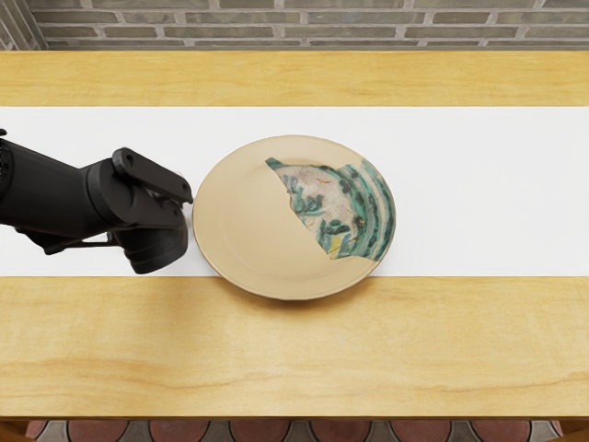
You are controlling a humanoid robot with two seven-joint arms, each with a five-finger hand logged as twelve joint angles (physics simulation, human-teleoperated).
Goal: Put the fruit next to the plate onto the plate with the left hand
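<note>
A round tan plate [247, 221] with a green and white patterned patch on its right half lies at the middle of the table. Nothing lies on it. My left hand [152, 221], dark and bulky, comes in from the left edge and hangs low over the white runner, just off the plate's left rim. No fruit shows anywhere in the head view. The hand covers the spot beside the plate, so whatever lies under it is hidden. The right arm is out of view.
A white runner [479, 184] crosses the wooden table [294, 350] from left to right under the plate. A brick wall [294, 23] stands behind the table's far edge.
</note>
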